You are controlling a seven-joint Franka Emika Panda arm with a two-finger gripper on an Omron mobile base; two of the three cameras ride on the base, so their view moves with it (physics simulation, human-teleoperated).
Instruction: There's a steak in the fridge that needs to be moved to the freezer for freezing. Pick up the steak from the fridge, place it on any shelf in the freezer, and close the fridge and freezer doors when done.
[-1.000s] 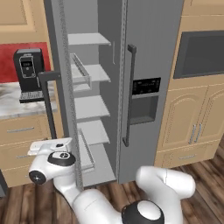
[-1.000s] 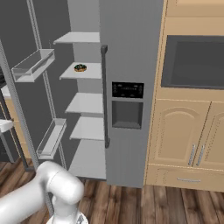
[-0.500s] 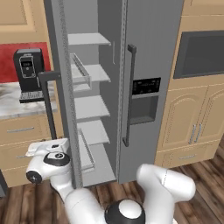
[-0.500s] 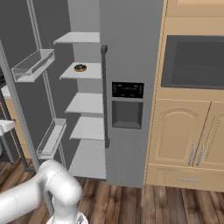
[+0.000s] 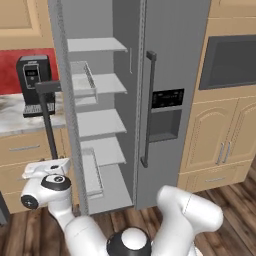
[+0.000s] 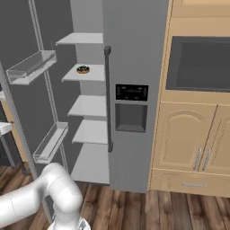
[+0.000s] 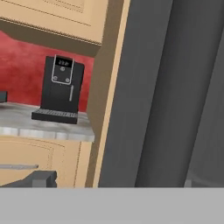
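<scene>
Kitchen with wood floor and tan cabinets; tall grey side-by-side unit in the middle. Fridge [image 6: 87, 108] stands open, its door [image 6: 22, 117] swung out to the left with its bins showing. Freezer door [image 5: 167, 65], with the black dispenser panel [image 5: 167, 99], is closed.

Steak: no pinkish-red slab can be made out with certainty. One small dark-and-tan item [image 6: 82, 69] lies on the second shelf from the top [image 6: 92, 75], towards its back edge and towards its left corner; too small to say whether it is the steak.

Arm is folded low, left of the open door. Hand camera faces the door's outer side, with a black coffee machine [image 7: 60, 89] on the marble worktop [image 7: 43, 127] beyond. Jaws stand wide apart and carry nothing.

Handling, judged:
- light, flat, limp rather than stiff
- surface probably slick, so it may slide on the smooth shelf
- take it across the short width, one jaw on each long edge, low against the shelf
- close gently; it is not fragile
</scene>
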